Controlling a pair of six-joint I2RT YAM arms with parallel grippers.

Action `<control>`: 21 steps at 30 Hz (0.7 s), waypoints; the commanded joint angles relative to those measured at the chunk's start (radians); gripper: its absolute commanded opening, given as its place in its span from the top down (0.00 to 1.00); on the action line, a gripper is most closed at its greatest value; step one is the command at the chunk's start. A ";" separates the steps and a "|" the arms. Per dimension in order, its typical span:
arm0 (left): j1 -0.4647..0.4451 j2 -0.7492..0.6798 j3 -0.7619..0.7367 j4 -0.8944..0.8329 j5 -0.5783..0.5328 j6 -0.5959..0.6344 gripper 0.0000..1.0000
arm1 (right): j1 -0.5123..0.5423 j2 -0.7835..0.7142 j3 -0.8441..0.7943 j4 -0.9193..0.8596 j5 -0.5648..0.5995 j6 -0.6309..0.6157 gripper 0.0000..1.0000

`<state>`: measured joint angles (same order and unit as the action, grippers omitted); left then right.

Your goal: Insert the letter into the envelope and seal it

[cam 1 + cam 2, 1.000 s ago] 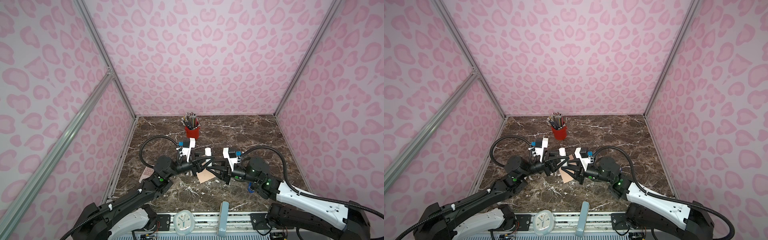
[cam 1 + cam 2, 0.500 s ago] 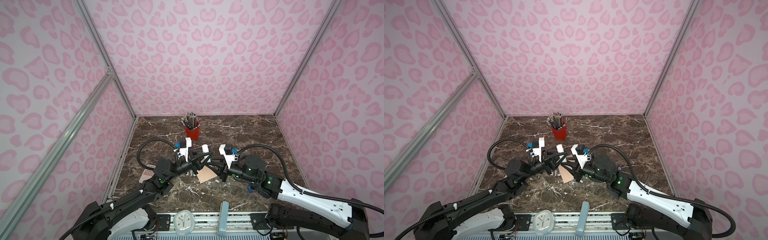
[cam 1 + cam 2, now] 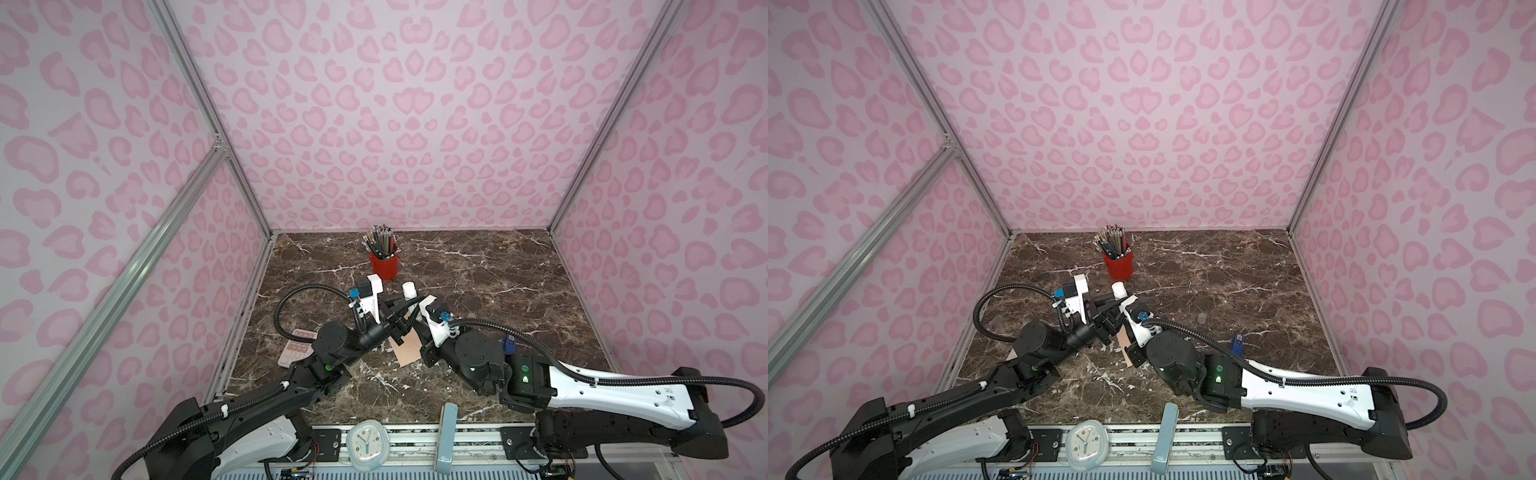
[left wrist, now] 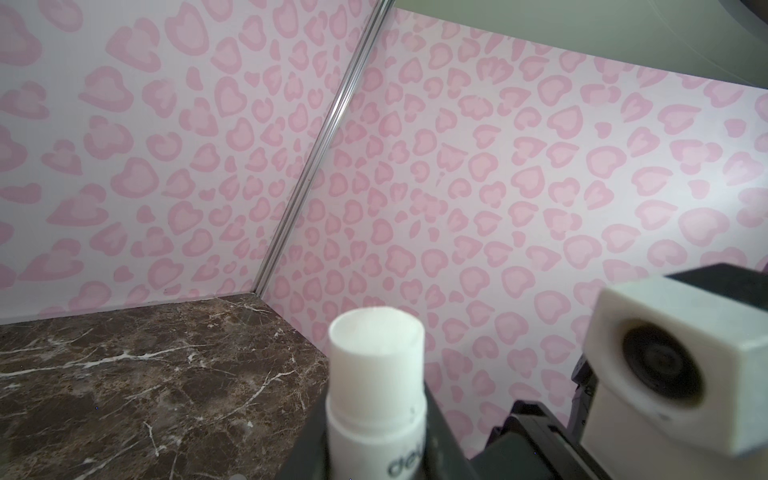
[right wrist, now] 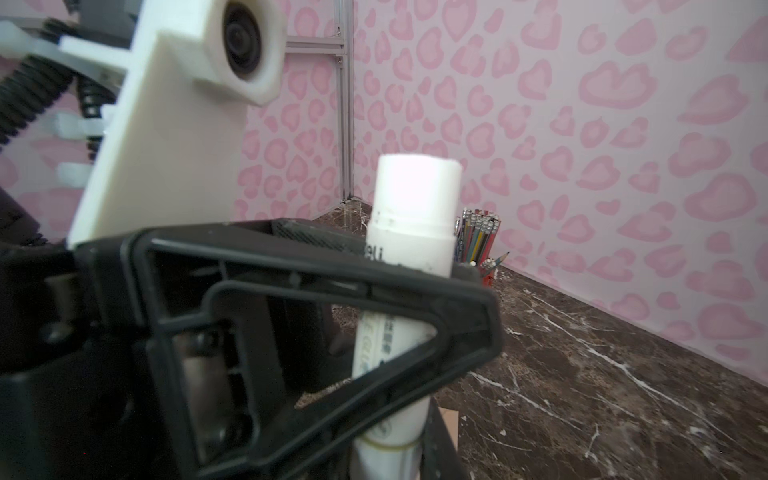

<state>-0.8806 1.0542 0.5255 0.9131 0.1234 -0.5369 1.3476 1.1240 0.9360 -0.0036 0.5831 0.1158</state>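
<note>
- The envelope [image 3: 409, 352] lies flat near the middle of the worktop [image 3: 498, 266], below the spot where the two end effectors meet.
- The left end effector [image 4: 374, 451] is clamped on a white glue stick [image 4: 376, 365]. The stick stands roughly upright, with its capped end reaching past the fingers.
- The right end effector [image 5: 390, 465] is closed on the same stick's base. Its fingers flank the base at the very edge of the right wrist view.
- The letter cannot be made out in any view.
- The arms cover much of the envelope. Both top views show one peach corner, and the right wrist view shows only a sliver.
- A pink calculator [image 3: 296, 351] sits near the left wall, half hidden behind the left arm.
- A red pencil cup [image 3: 384, 266] stands just beyond the glue stick, toward the back wall.
- Bare marble lies open to the right and along the back.
- Patterned walls close three sides, and the front edge carries a rail with a small clock [image 3: 368, 442].
</note>
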 commanded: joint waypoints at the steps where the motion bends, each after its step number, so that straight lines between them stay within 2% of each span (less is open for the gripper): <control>1: 0.003 -0.001 -0.006 -0.156 -0.113 0.033 0.96 | 0.030 0.002 0.017 0.074 -0.051 -0.076 0.80; 5: 0.005 -0.040 -0.008 -0.181 -0.133 0.041 0.96 | 0.024 -0.034 -0.028 0.063 -0.094 -0.098 0.71; 8: 0.019 -0.065 0.003 -0.198 -0.080 0.040 0.96 | -0.010 -0.080 -0.087 0.040 -0.184 -0.103 0.66; 11: 0.032 -0.087 0.018 -0.210 0.007 0.035 0.96 | -0.096 -0.155 -0.166 0.045 -0.378 -0.096 0.64; 14: 0.055 -0.096 0.025 -0.181 0.137 0.017 0.96 | -0.200 -0.244 -0.259 0.119 -0.622 -0.067 0.62; 18: 0.105 -0.075 0.022 -0.073 0.358 -0.043 0.96 | -0.357 -0.310 -0.333 0.241 -0.896 0.019 0.60; 21: 0.141 -0.034 0.011 0.043 0.497 -0.110 0.96 | -0.430 -0.317 -0.349 0.310 -1.048 0.074 0.59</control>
<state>-0.7624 0.9962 0.5415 0.7933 0.4168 -0.5751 0.9565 0.8131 0.6022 0.1673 -0.1944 0.1200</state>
